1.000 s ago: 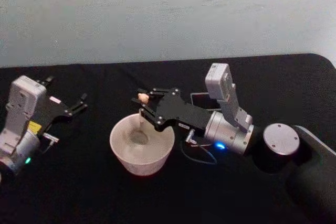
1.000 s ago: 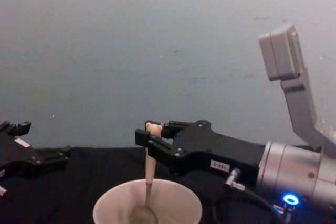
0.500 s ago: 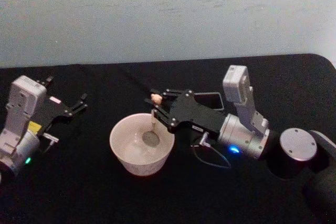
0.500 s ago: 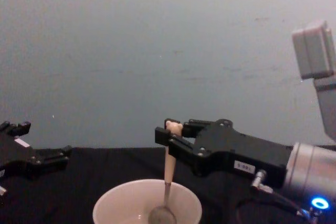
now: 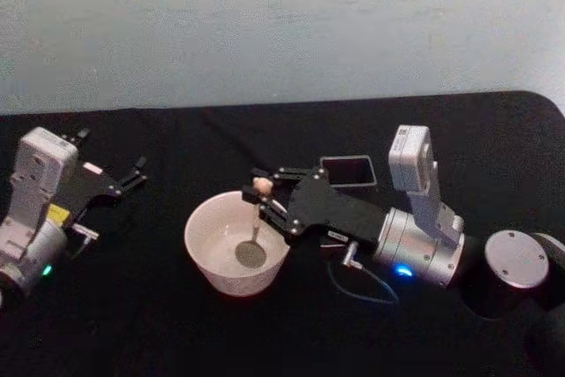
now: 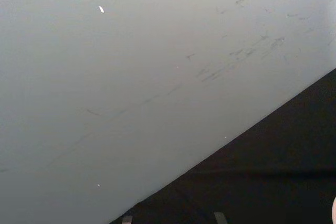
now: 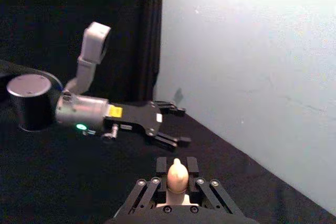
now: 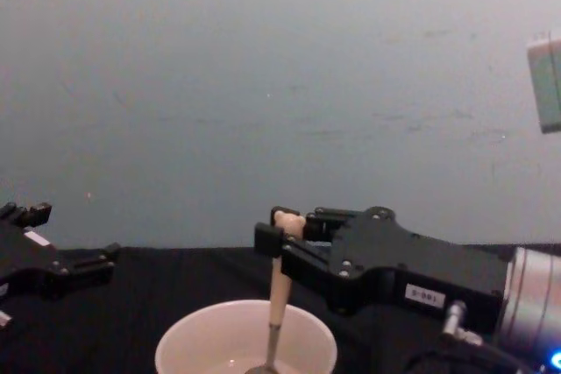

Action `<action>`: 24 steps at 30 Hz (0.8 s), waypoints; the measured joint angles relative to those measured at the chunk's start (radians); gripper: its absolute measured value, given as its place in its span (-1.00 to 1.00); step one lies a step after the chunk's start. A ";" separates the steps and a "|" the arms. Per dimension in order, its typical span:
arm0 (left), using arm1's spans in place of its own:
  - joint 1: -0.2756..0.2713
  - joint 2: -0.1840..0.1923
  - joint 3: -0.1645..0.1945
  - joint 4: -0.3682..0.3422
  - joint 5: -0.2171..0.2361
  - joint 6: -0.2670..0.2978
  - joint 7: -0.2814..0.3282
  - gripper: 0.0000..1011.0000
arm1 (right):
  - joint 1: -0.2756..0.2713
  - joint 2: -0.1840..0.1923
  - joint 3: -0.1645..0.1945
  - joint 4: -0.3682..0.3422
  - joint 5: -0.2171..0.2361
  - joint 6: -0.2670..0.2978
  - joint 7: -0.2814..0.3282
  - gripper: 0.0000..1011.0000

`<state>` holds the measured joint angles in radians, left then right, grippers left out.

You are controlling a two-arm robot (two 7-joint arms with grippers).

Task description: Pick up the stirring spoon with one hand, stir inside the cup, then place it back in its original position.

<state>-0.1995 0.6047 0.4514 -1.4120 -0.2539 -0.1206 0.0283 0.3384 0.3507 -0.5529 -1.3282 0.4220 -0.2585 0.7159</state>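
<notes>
The cream-white cup (image 5: 237,240) (image 8: 245,339) stands on the black table in front of me. My right gripper (image 5: 262,193) (image 8: 279,232) (image 7: 177,178) is shut on the cream handle of the stirring spoon (image 5: 255,222) (image 8: 276,295), which hangs upright with its metal bowl down inside the cup. The dark square holder (image 5: 348,171) sits behind the right arm, just beyond the cup. My left gripper (image 5: 132,174) (image 8: 79,264) (image 7: 176,127) is parked open at the left of the table, well away from the cup.
The table is covered in black cloth (image 5: 159,324), with a pale wall (image 5: 265,24) behind it. A thin cable (image 5: 362,280) loops below the right wrist near the cup.
My right gripper has carried the spoon from the cup's far-left side toward the right and nearer me, so the spoon's bowl has swept round inside the cup. The left arm has stayed still.
</notes>
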 joint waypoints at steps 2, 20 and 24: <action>0.000 0.000 0.000 0.000 0.000 0.000 0.000 0.98 | -0.002 0.000 -0.004 -0.006 0.002 0.001 0.002 -0.57; 0.000 0.000 0.000 0.000 0.000 0.000 0.000 0.98 | 0.066 -0.068 -0.044 0.084 -0.025 -0.018 -0.007 -0.57; 0.000 0.000 0.000 0.000 0.000 0.000 0.000 0.98 | 0.084 -0.082 -0.044 0.110 -0.034 -0.029 -0.016 -0.58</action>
<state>-0.1995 0.6047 0.4514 -1.4119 -0.2539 -0.1205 0.0283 0.4226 0.2682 -0.5969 -1.2178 0.3878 -0.2872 0.6996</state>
